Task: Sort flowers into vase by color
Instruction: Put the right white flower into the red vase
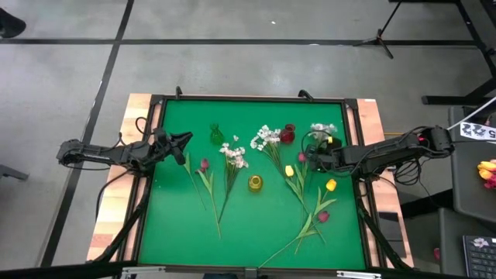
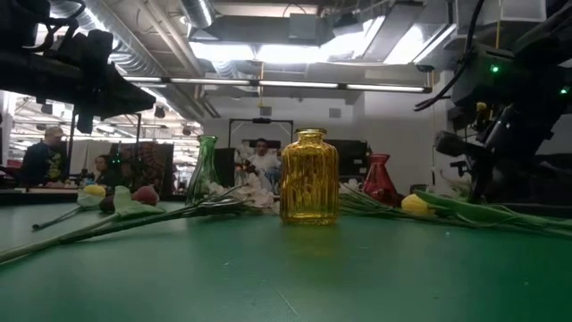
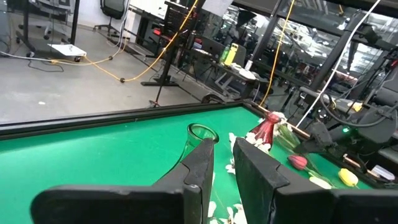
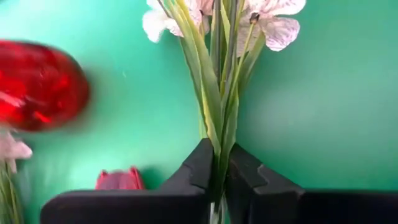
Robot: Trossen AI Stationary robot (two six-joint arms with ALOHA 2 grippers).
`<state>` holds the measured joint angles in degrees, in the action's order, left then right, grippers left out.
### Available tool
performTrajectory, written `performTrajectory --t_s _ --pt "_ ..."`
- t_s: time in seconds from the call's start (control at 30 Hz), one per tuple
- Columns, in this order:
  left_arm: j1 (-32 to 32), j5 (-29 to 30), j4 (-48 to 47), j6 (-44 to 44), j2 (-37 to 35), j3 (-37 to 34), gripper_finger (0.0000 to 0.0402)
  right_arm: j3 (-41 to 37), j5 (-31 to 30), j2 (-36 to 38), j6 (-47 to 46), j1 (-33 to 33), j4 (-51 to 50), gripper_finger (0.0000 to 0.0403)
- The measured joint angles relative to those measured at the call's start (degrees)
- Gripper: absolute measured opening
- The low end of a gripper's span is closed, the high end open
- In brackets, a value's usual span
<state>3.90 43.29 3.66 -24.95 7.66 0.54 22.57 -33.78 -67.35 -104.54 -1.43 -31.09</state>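
My right gripper (image 1: 314, 155) (image 4: 221, 165) points down at the table's right part and is shut on the green stems of a white blossom spray (image 1: 324, 129). Its blossoms (image 4: 267, 22) lie toward the far edge. A red vase (image 1: 288, 133) stands to the left of the spray, with a maroon tulip (image 4: 118, 180) near it. My left gripper (image 1: 186, 139) (image 3: 225, 155) hangs above the table's left side, empty, its fingers a narrow gap apart. It points toward a green vase (image 1: 216, 136) (image 3: 202, 134). A yellow vase (image 1: 255, 183) (image 2: 309, 176) stands mid-table. My right gripper pinches the spray's bundled green stems (image 4: 217, 146) between its two fingers, a little below the blossoms. The fingers come from above and lie across the stems. I cannot tell whether the spray is lifted off the table.
Two more white sprays (image 1: 232, 155) (image 1: 267, 139), maroon tulips (image 1: 204, 164) (image 1: 324, 216) and yellow tulips (image 1: 289, 171) (image 1: 331, 184) lie on the green table, their stems running toward the near edge. A raised dark rim (image 1: 248, 99) frames the table. People sit in the room behind (image 2: 49, 152).
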Motion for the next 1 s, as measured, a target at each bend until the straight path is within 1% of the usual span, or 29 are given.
performTrajectory --t_s 0.13,0.23,0.3,0.37,0.47,0.57,0.67,0.77,0.9,1.0 --pt "0.0 0.0 0.0 0.0 0.0 0.0 0.0061 0.3 -5.8 0.0 3.0 0.0 -0.1 0.0008" --pt "0.0 1.0 0.0 -0.1 0.0 0.0 0.0061 1.0 -10.7 0.0 3.8 0.1 -0.8 0.0014" --pt "0.0 2.0 0.0 -0.2 0.0 0.0 0.0061 1.9 -12.3 0.0 4.8 0.6 -2.0 0.0016" --pt "0.0 3.0 0.0 -0.2 0.0 0.0 0.0061 2.9 -12.8 0.1 7.4 1.5 -3.4 0.0012" --pt "0.0 4.1 -0.1 -0.2 0.0 0.0 0.0061 4.6 -14.8 0.1 12.4 2.4 -3.6 0.0007" --pt "0.0 4.9 -0.1 -0.2 0.0 0.0 0.0061 7.4 -19.9 0.1 17.7 3.5 -3.5 0.0011" --pt "0.0 6.0 -0.1 -0.2 0.0 0.0 0.0061 11.0 -24.9 0.1 25.3 4.5 -3.5 0.0012" --pt "0.0 7.0 -0.1 -0.2 0.0 0.0 0.0061 14.9 -30.9 0.1 33.5 4.6 -3.3 0.0006" --pt "0.0 7.1 -0.1 -0.2 0.0 0.0 0.0061 19.8 -40.4 0.1 43.0 4.5 -3.1 0.0011" --pt "0.0 7.2 -0.4 -0.2 0.0 0.0 0.0061 22.2 -45.5 0.1 48.8 4.5 -1.8 0.0014"
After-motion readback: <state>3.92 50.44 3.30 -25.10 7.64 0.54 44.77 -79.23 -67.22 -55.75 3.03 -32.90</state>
